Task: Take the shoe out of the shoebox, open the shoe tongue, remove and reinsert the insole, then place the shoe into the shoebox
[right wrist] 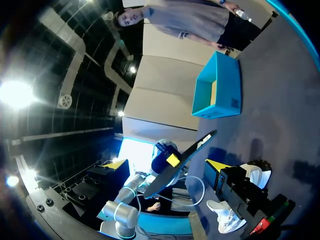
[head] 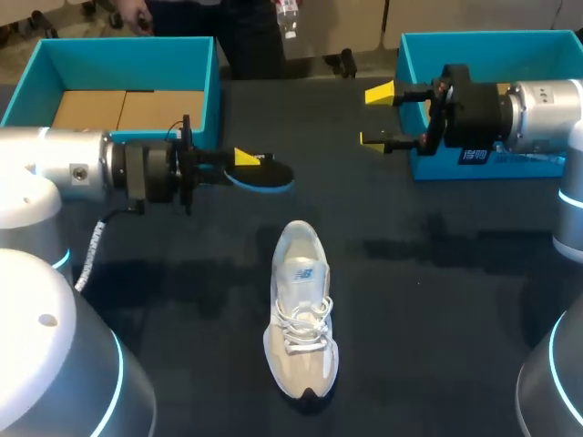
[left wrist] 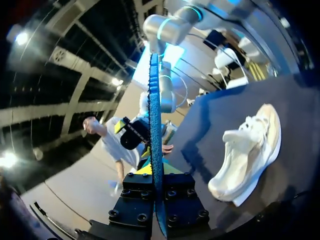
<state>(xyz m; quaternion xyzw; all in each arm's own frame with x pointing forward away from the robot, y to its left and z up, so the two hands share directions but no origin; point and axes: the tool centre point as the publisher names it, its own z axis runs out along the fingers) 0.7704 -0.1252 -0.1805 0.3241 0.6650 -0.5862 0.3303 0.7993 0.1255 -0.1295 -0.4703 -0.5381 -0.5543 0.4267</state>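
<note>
A beige-and-white shoe [head: 301,309] lies on the dark table, toe toward the front edge, laces loosened. Its insole [head: 266,175], black with a blue edge, is held above the table behind the shoe, with my left gripper [head: 241,157] shut on one side near the middle. In the left wrist view the insole [left wrist: 154,120] stands edge-on between the fingers, with the shoe [left wrist: 247,150] off to the side. My right gripper [head: 376,116] hangs open at the back right, apart from the insole, nothing between its fingers. From the right wrist, the insole [right wrist: 186,159] shows ahead of the open gripper [right wrist: 166,165].
A teal box [head: 118,55] with a cardboard floor stands at the back left, also seen as the teal box [right wrist: 220,90] in the right wrist view. A second teal box [head: 483,45] stands at the back right, partly behind my right arm.
</note>
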